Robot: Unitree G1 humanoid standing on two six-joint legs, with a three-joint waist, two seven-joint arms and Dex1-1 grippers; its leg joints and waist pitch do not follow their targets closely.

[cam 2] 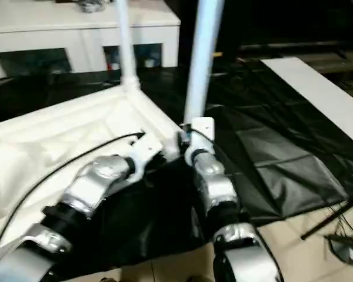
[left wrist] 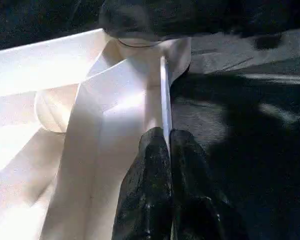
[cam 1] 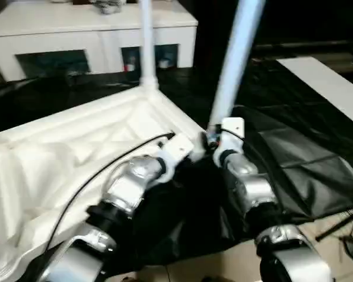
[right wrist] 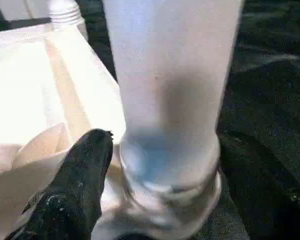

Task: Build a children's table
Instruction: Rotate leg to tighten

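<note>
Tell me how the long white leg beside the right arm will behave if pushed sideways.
The tall round white plastic leg looks stiff but light. Its base sits at the corner of the upturned white ribbed table top; if not fully screwed in, it may wobble or tip.

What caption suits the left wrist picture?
Black left gripper pinching the thin rim of the upturned white plastic tabletop.
</note>
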